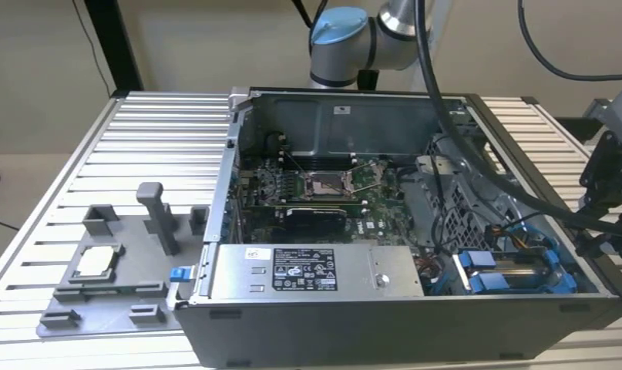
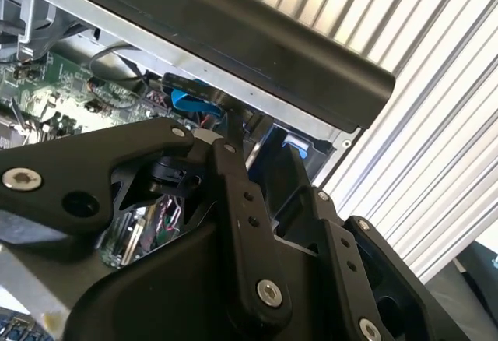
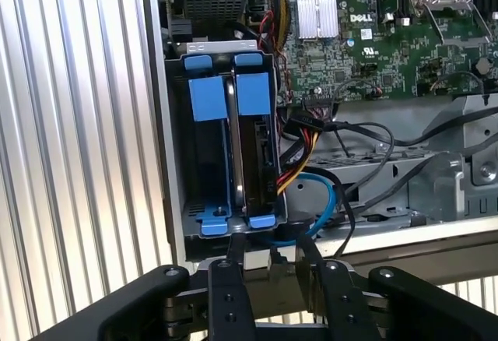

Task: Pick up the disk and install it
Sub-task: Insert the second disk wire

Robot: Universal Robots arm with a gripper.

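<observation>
The tool [image 3: 270, 257] sits with its fingers [image 3: 235, 251] spread and nothing between them, just outside the case edge. Right past it the disk [image 3: 243, 150] stands on edge in its blue bay, apparently seated. Loose cables [image 3: 327, 162] crowd beside it, motherboard [image 3: 373, 37] beyond, ribbed tabletop [image 3: 78, 123] alongside.

**Layout on the desk**

The computer case [image 1: 414, 231] lies open on the desk [image 1: 156, 146]. The fixture tray [image 1: 110, 285] sits at the exterior view's left. The disk [image 3: 245, 146] stands in the case's corner bay, the pincer [image 3: 268, 259] just outside it.
</observation>
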